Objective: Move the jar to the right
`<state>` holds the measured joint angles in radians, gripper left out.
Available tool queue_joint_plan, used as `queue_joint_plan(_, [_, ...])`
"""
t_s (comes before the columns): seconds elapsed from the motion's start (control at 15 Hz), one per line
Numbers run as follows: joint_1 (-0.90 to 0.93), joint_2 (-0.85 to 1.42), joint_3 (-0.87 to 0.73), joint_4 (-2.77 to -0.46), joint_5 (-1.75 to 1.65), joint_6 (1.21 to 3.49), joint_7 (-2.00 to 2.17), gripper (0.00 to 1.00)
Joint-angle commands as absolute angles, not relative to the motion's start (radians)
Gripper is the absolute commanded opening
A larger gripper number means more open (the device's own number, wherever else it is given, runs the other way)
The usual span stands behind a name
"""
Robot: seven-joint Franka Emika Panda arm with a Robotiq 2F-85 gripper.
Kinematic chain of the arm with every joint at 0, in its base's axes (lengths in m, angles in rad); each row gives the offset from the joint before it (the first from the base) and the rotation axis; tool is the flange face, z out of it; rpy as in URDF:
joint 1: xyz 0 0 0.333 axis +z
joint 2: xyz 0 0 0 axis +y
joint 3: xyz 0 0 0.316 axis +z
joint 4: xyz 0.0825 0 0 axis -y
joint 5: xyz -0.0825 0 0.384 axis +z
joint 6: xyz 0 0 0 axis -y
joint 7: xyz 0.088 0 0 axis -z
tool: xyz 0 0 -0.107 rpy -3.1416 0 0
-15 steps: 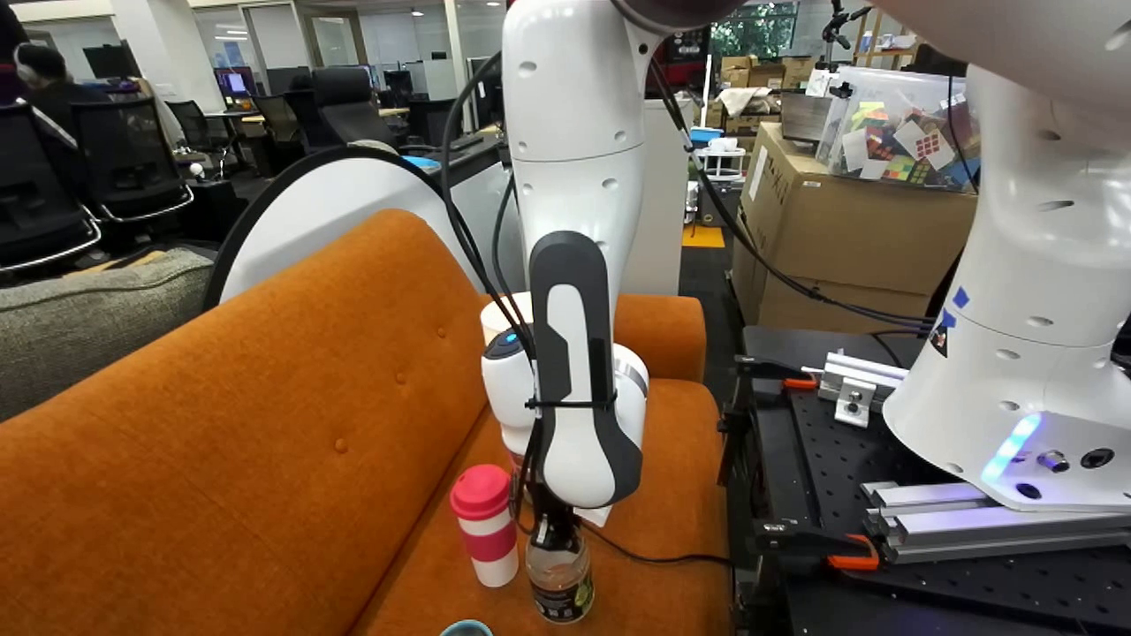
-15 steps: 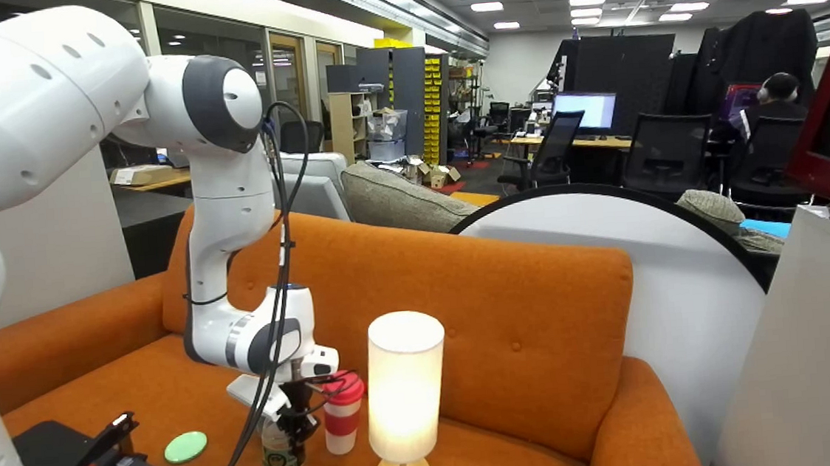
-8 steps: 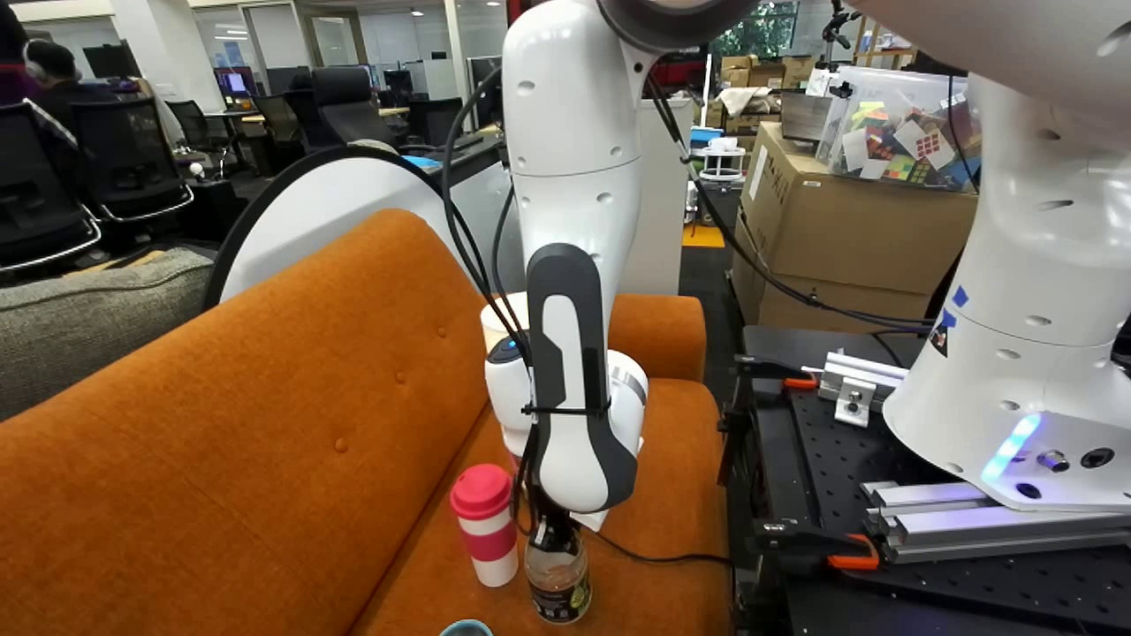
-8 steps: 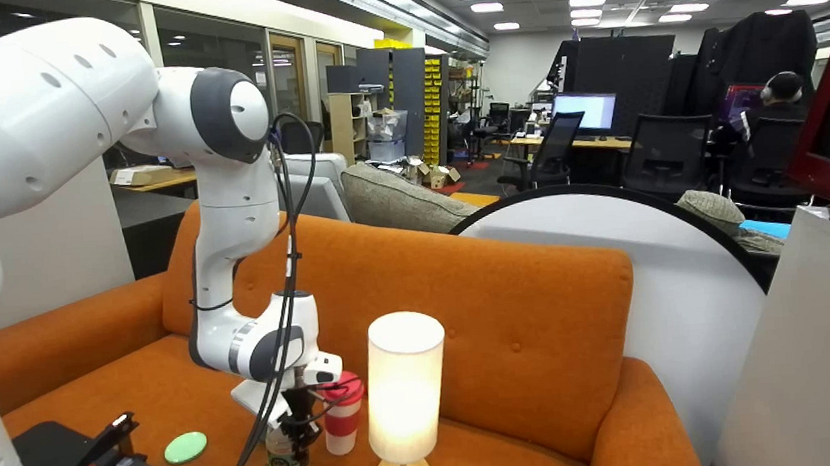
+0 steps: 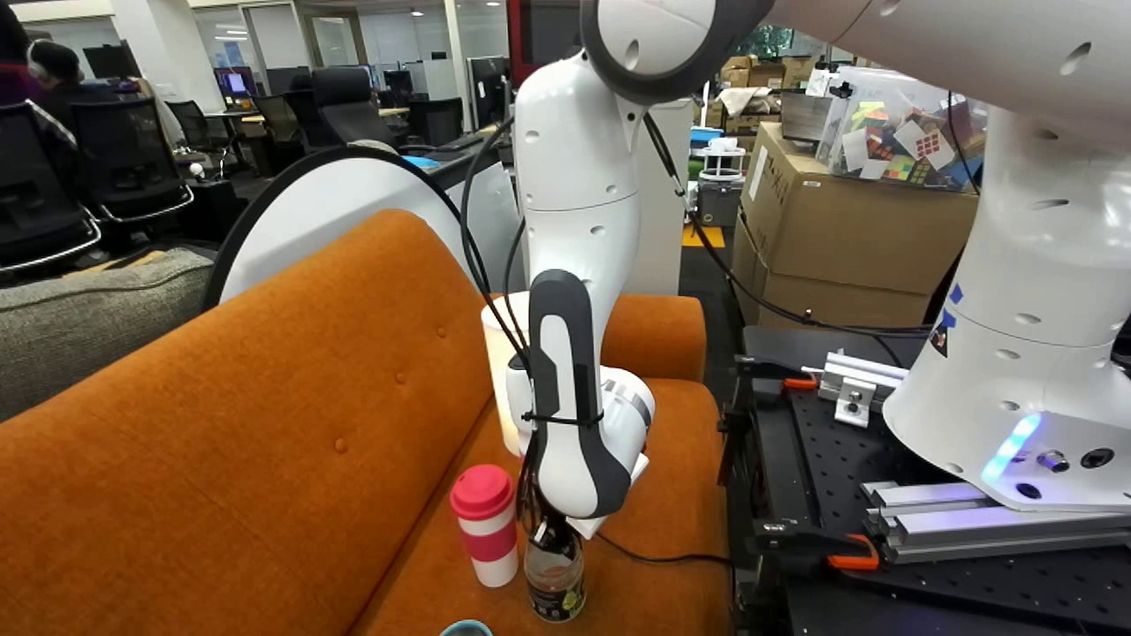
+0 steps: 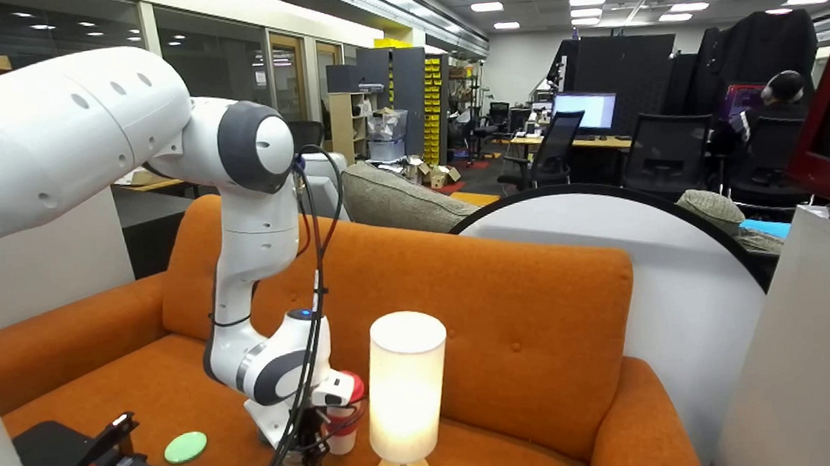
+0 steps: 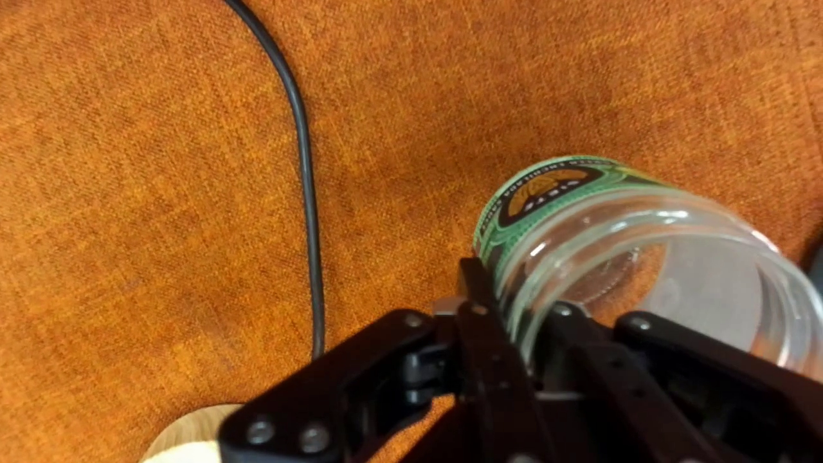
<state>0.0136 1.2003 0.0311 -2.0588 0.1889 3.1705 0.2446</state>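
From where I stand, the end effector point(image 7: 519, 308) is clamped on the glass wall of the jar point(image 5: 555, 583), one finger inside the mouth, one outside. The jar is directly below it; base contact with the sofa seat point(image 7: 398, 96) cannot be confirmed. The step appears to be the lowering of the jar. Lower slowly, as an off-centre grip may swing. Avoid the tumbler point(image 5: 486, 527) just beside the end effector and the lamp point(image 6: 407, 400) near it. Seat the base flat before release.

On the sofa point(image 6: 508, 292) we see a tumbler point(image 5: 484, 527), lamp point(image 6: 407, 393), green disc point(image 6: 186, 447), cord point(image 7: 306, 167) and blue-rimmed thing point(image 5: 466, 624); whether the jar point(image 5: 556, 590) touches the sofa, we cannot tell.
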Motion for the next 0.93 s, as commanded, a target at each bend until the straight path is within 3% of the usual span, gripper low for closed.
queue_joint_plan(0.0, [-0.013,1.189,0.060,-2.064,0.205,3.183,0.239,0.42])
queue_joint_plan(0.53, [0.064,1.127,0.015,-2.115,0.225,3.213,0.271,0.97])
queue_joint_plan(0.87, [0.154,1.070,-0.034,-2.186,0.267,3.301,0.293,1.00])
